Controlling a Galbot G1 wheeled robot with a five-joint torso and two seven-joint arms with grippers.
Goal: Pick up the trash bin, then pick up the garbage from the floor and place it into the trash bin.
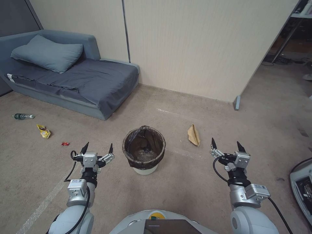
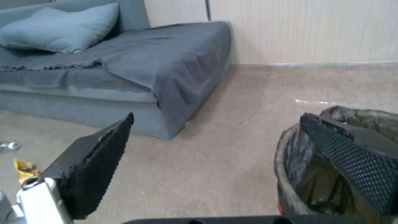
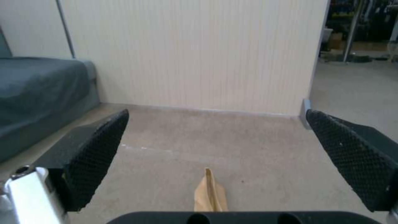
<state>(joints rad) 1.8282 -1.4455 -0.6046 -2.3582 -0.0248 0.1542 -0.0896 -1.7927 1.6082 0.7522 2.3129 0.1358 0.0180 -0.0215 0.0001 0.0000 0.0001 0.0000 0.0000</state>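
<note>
The trash bin [image 1: 144, 151], a white bucket with a dark bag over its rim, stands upright on the carpet straight ahead; its rim [image 2: 286, 146] shows beside my left gripper's finger. My left gripper [image 1: 97, 149] hovers open just left of the bin, holding nothing. My right gripper [image 1: 227, 145] is open to the bin's right, with a tan paper bag [image 1: 193, 135] [image 3: 210, 194] on the floor ahead of it. More garbage lies on the floor at left: a green bottle [image 1: 22, 116], a yellow wrapper [image 1: 44, 131] [image 2: 25, 169] and a tiny red wrapper [image 1: 65, 143].
A grey sofa bed [image 1: 81, 81] with a pillow stands at the back left against a cream wall [image 1: 195, 48]. A partition foot [image 1: 237, 102] sits at the wall's end, with an opening to the right. A white device [image 1: 302, 188] is at the right edge.
</note>
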